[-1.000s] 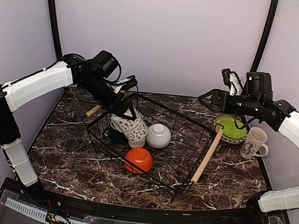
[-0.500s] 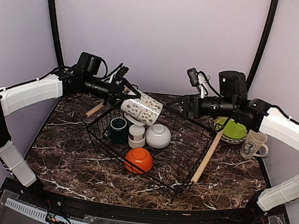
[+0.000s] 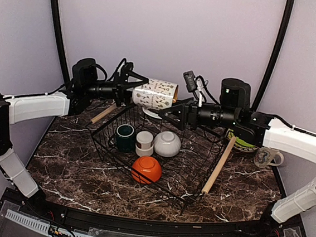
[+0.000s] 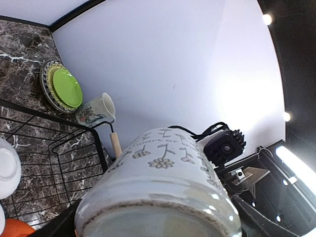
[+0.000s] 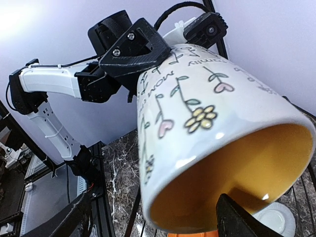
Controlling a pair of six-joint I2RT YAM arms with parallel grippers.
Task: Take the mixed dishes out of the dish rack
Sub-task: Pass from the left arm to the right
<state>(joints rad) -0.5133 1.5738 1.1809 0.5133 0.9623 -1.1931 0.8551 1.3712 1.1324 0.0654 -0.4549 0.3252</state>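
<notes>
My left gripper (image 3: pixel 134 90) is shut on a white patterned mug (image 3: pixel 157 94) and holds it on its side above the back of the black wire dish rack (image 3: pixel 201 125), yellow mouth facing right. In the left wrist view the mug's base (image 4: pixel 158 207) hides my fingers. My right gripper (image 3: pixel 168 113) is open at the mug's mouth. In the right wrist view (image 5: pixel 154 210) one finger (image 5: pixel 242 219) sits at the yellow inside of the mug (image 5: pixel 197 113) and the other (image 5: pixel 66 224) stays outside. The rack holds a dark green cup (image 3: pixel 125 137), a small white cup (image 3: pixel 144 142), a white bowl (image 3: pixel 167 143) and an orange bowl (image 3: pixel 146 169).
A lime-green plate (image 4: pixel 67 88) on stacked plates and a patterned mug (image 4: pixel 96 109) stand on the table right of the rack, partly behind my right arm in the top view. The rack's wooden handles (image 3: pixel 219 165) run along its left and right sides.
My left gripper lifted the patterned mug out of the rack and turned it on its side. My right arm swung left until its open jaws reached the mug's mouth.
</notes>
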